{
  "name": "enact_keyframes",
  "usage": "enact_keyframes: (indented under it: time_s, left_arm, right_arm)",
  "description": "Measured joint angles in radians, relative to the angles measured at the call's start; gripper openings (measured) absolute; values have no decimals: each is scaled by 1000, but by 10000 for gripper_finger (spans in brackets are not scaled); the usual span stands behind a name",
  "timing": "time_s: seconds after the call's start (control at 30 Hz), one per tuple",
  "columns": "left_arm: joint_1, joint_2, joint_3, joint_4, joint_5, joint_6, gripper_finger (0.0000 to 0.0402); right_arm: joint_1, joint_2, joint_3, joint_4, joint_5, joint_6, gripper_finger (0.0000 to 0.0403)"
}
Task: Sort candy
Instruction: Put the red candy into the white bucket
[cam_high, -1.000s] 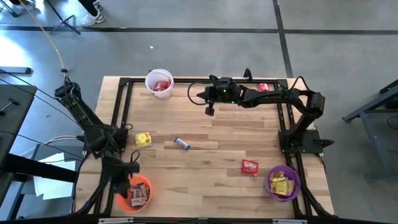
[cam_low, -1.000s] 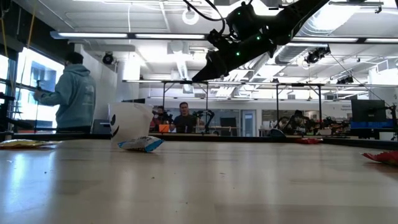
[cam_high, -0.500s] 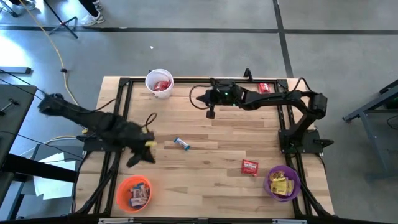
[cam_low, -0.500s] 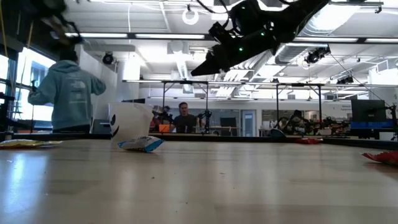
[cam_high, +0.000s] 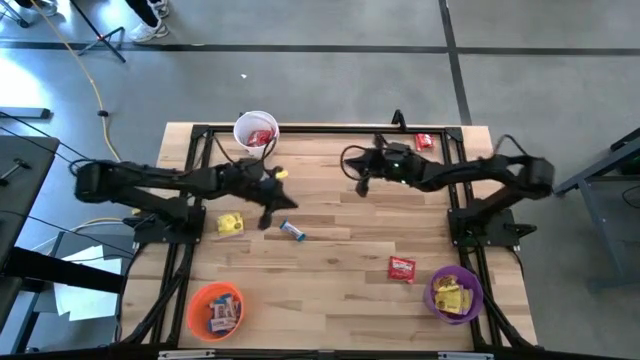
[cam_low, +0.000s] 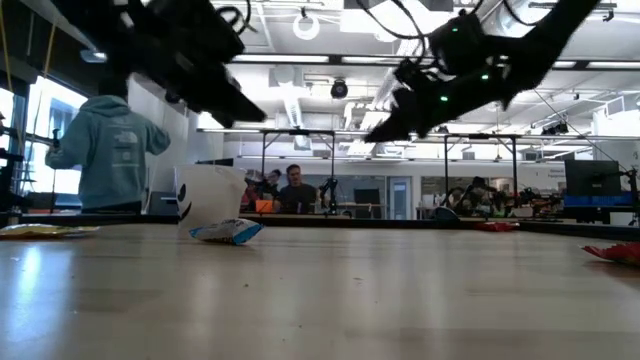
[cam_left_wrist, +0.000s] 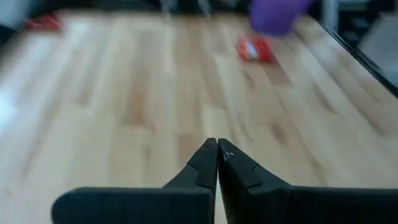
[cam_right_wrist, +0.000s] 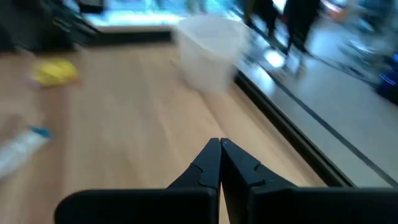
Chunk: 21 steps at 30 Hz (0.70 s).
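Loose candy lies flat on the wooden table: a yellow packet (cam_high: 230, 224), a slim blue-and-white bar (cam_high: 292, 231) and a red packet (cam_high: 402, 267). Another red packet (cam_high: 424, 141) rests just inside the frame at the far right. My left gripper (cam_high: 268, 218) hangs shut and empty above the table, just beyond the bar. In its wrist view the fingers (cam_left_wrist: 217, 152) meet with nothing between them. My right gripper (cam_high: 362, 185) hangs shut and empty over the far middle of the table, its fingers (cam_right_wrist: 220, 149) closed on nothing.
A white cup (cam_high: 256, 133) with red candy stands at the far edge. An orange cup (cam_high: 215, 308) with blue-and-white bars is at the near left, a purple cup (cam_high: 455, 292) with yellow candy at the near right. A person (cam_low: 110, 150) stands beyond the table.
My left gripper has swung from above the orange cup at the near left toward the far edge and the table's middle, rolling as it went, and now hangs by the blue-and-white bar. My right gripper has drawn back toward the right edge and sunk a little. The candy has stayed put.
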Motion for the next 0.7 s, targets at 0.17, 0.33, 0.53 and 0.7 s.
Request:
enact_keyframes:
  time_s: [0.17,0.33,0.53,0.7]
  left_arm:
    - [65,160,-63,381,2,-4,0]
    - [99,292,-73,563,2,-11,0]
    - [101,393,-73,598,13,-6,0]
    - [102,440,-73,659,12,-4,0]
  right_arm:
    - [-63,-147,-29,-324,240,148,0]
    - [-162,-165,4,-603,337,267,0]
    - [-101,-162,7,-840,-2,322,36]
    - [93,-162,7,-979,-143,457,110]
